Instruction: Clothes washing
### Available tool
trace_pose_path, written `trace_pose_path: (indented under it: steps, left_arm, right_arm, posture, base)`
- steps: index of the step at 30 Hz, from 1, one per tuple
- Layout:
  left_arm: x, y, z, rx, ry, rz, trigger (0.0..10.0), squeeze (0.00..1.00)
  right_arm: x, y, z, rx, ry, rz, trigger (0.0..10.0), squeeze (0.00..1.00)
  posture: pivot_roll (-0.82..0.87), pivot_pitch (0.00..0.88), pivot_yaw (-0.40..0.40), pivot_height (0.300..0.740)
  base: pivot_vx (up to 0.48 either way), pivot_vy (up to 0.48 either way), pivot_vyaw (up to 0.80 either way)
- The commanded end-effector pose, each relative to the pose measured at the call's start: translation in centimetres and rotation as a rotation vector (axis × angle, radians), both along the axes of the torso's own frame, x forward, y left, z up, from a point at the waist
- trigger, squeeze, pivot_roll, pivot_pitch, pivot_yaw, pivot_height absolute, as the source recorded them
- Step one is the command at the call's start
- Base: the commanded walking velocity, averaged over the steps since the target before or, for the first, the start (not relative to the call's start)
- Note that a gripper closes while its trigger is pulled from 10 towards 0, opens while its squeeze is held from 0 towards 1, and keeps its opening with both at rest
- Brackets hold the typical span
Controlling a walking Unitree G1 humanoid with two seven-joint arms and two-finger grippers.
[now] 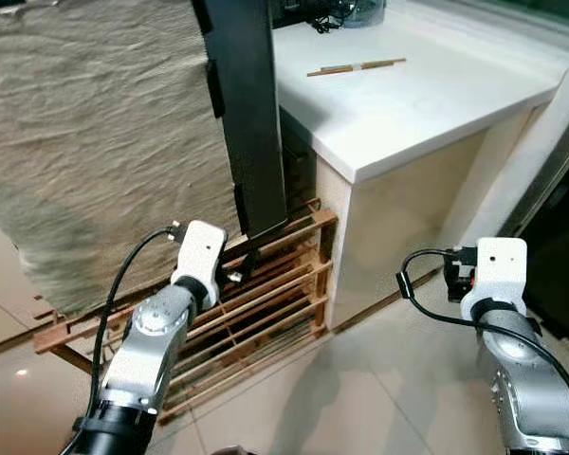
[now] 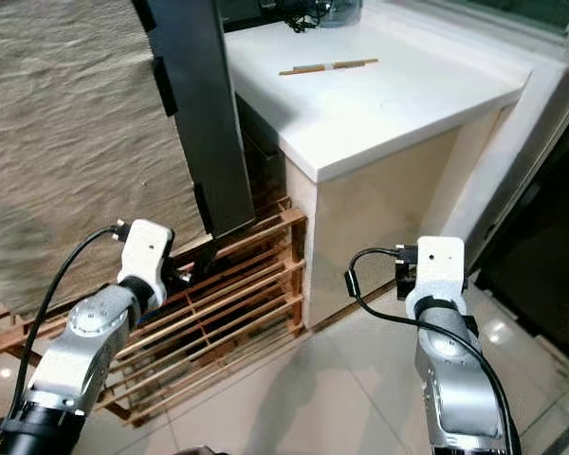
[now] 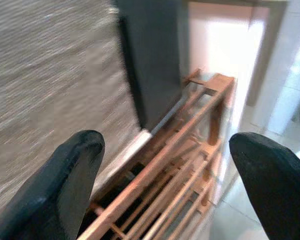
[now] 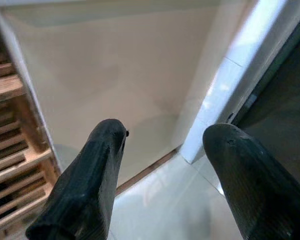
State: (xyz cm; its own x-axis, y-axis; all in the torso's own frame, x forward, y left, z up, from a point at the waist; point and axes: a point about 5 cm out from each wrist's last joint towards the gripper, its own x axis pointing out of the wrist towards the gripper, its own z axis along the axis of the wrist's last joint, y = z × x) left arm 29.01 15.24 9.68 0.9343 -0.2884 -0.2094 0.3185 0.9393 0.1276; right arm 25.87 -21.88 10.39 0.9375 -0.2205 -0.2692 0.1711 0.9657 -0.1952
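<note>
Cloth: rough, crinkled, over slatted wood rack.

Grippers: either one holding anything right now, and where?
Nothing held. Left gripper is open above the wooden rack; right gripper is open, facing the cabinet side.

Bright, uneven indoor light fills the head views, and the white tabletop is nearly washed out toward the far window side. The glossy floor tiles carry soft reflections and a small glare spot at the near left. The wooden rack lies partly in shade. The left wrist view is motion-blurred, its pale wall overexposed; both wrist views show close fingers out of focus.
</note>
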Motion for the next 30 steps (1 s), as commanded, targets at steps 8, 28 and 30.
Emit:
trace_pose_path:
  steps: [8,28,30]
  left_arm:
    - [-0.1,-0.7,1.5,-0.019,-0.053,-0.01,10.0,0.0]
    - [-9.1,1.0,-0.7,0.059,0.103,0.04,10.0,0.0]
    - [-9.6,1.1,-0.6,0.061,0.102,0.048,10.0,0.0]
  right_arm:
    - [0.9,-0.4,-1.0,-0.01,0.084,-0.02,10.0,0.0]
    - [-8.0,0.2,-0.6,-0.081,0.234,0.044,10.0,0.0]
    - [-8.4,0.2,-0.5,-0.081,0.233,0.043,10.0,0.0]
  posture:
    - [0.02,0.0,0.013,0.74]
    - [0.03,0.114,-0.055,0.74]
    - [0.03,0.114,-0.055,0.74]
  base:
    - [0.0,0.0,0.0]
    - [0.0,0.0,0.0]
    - [0.0,0.0,0.0]
